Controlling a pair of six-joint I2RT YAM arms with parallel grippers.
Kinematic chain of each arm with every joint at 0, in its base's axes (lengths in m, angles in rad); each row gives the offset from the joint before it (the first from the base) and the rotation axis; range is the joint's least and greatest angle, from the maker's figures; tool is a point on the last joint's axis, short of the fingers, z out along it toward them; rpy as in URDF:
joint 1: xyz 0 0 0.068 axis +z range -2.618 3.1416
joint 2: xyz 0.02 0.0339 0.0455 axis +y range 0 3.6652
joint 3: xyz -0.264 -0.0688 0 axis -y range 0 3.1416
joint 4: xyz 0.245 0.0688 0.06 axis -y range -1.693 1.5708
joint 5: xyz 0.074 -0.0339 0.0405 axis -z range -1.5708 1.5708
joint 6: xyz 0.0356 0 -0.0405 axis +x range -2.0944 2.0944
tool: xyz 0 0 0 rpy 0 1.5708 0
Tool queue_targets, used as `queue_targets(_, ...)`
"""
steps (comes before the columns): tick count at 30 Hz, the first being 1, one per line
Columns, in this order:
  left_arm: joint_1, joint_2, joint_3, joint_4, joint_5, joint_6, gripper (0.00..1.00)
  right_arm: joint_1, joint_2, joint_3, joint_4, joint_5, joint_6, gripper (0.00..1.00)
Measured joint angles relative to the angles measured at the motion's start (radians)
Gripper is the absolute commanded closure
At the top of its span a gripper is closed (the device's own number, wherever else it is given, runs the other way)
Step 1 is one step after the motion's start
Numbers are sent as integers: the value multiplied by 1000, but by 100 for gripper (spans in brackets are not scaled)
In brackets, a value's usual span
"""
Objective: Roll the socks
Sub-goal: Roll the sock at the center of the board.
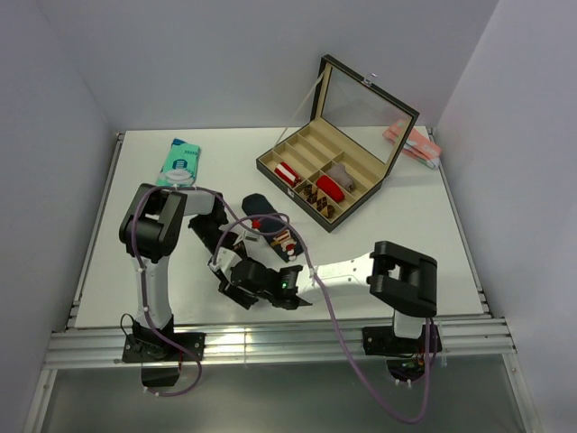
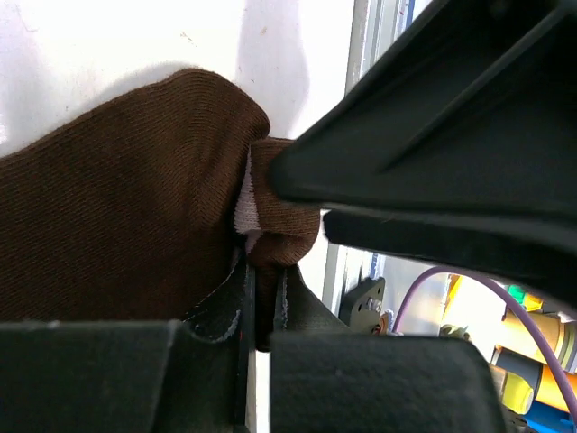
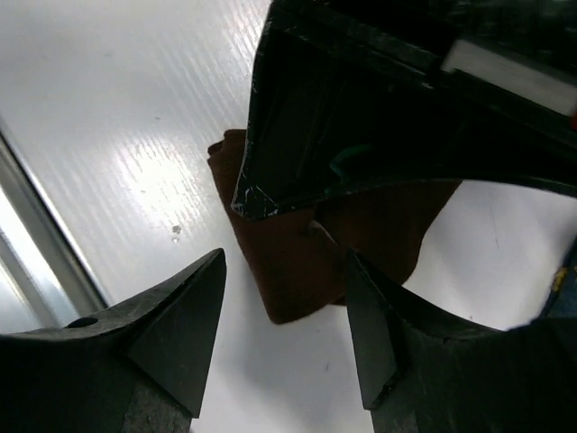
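Ok, left gripper (image 2: 261,281) is clamped on a folded edge of the brown sock (image 2: 117,225). Its fingers (image 2: 236,311) are nearly together, with a bit of pale lining showing at the pinch. The bulk of that sock spreads flat on the table (image 2: 108,54) to the left of those fingers. Right gripper (image 3: 281,280) stands wide, gripping nothing. The sock's free corner lies on the table just ahead of it, in line with the gap. One right finger (image 3: 374,334) sits close to the sock's edge, can't tell if touching. The left gripper's body hangs directly over the sock, and the two grippers are crowded almost against each other. Second sock (image 1: 255,202), looks navy from above, lies well beyond both grippers, a small red patch on it.
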Motion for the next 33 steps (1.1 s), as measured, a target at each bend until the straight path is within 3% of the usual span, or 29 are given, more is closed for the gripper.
queue_targets(3,0,3,5,-3,-1,-1,91,13,42,26,-18,25,-25,40)
queue_targets(9,0,4,15,-3,-10,-2,80,33,98,42,-37,77,-51,56)
queue_targets(13,3,4,23,-4,-15,-3,74,37,110,63,-51,97,-58,85)
queue_targets(16,13,3,26,-3,-14,-11,66,37,111,68,-55,98,-58,90)
queue_targets(24,95,-12,52,-12,23,36,59,4,105,68,-56,23,-34,91)
queue_targets(33,296,-84,152,-11,133,55,60,-113,88,63,-73,-235,46,91)
